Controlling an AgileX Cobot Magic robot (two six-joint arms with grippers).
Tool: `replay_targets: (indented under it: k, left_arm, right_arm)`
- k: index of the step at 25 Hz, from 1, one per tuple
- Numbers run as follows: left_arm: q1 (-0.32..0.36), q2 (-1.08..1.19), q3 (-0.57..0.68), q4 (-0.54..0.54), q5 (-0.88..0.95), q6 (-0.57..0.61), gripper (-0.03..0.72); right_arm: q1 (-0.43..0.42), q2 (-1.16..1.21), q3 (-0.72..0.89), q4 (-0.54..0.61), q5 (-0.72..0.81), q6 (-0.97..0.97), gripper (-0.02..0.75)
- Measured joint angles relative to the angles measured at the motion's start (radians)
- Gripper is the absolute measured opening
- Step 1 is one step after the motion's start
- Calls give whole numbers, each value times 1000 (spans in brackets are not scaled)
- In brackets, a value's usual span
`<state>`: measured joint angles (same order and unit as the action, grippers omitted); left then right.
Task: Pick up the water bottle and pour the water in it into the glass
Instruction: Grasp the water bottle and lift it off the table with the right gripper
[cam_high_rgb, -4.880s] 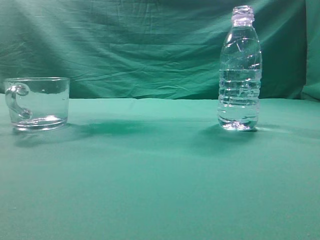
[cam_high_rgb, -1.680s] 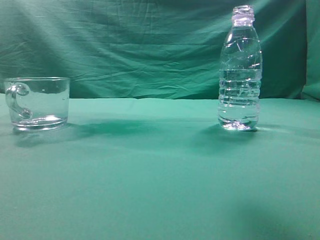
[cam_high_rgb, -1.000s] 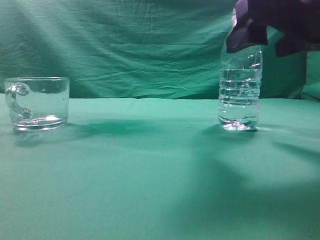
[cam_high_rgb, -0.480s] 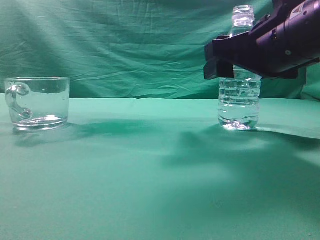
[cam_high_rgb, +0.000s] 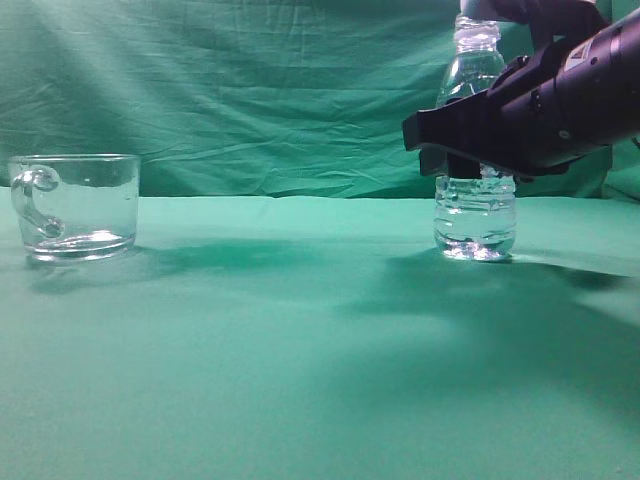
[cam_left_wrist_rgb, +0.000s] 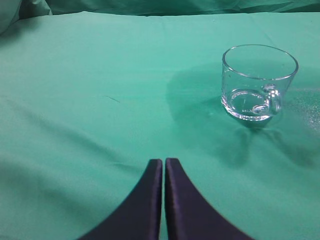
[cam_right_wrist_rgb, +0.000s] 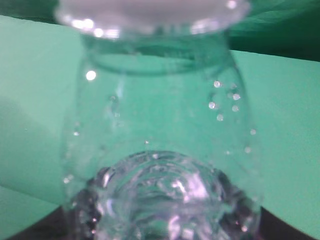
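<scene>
Exterior view: the water bottle (cam_high_rgb: 476, 215) stands upright on the green cloth (cam_high_rgb: 300, 350) at the far right, its base resting on the cloth and its open threaded neck rising above the arm; the right gripper (cam_high_rgb: 470, 135) lies across the bottle's mid-body, dark fingers (cam_high_rgb: 440, 130) pointing left, and whether they are clamped on the bottle or merely around it cannot be told; the water (cam_high_rgb: 476, 225) fills the ribbed lower body. The glass (cam_high_rgb: 75, 207) sits well apart at the far left, upright, handle turned to the left. Left wrist view: the left gripper (cam_left_wrist_rgb: 164, 162) hangs over bare cloth, its two dark fingers (cam_left_wrist_rgb: 150, 200) pressed together with nothing between them; the glass lies ahead and to the right. Right wrist view: the bottle fills the frame at very close range, droplets on its inner wall.
</scene>
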<state>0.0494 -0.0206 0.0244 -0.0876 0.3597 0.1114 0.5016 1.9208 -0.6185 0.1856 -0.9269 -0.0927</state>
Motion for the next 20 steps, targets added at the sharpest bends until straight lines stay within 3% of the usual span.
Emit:
replay_targets:
  k: [1, 5, 6, 13, 20]
  left_arm:
    - [0, 0, 0, 0, 0, 0, 0]
    - [0, 0, 0, 0, 0, 0, 0]
    - [0, 0, 0, 0, 0, 0, 0]
    - [0, 0, 0, 0, 0, 0, 0]
    - [0, 0, 0, 0, 0, 0, 0]
  right_arm:
    - [0, 0, 0, 0, 0, 0, 369]
    - [0, 0, 0, 0, 0, -4, 374]
    - [0, 0, 0, 0, 0, -4, 325]
    - [0, -2, 0, -19, 10, -19, 324]
    - [0, -109, -20, -114, 226, -23, 284]
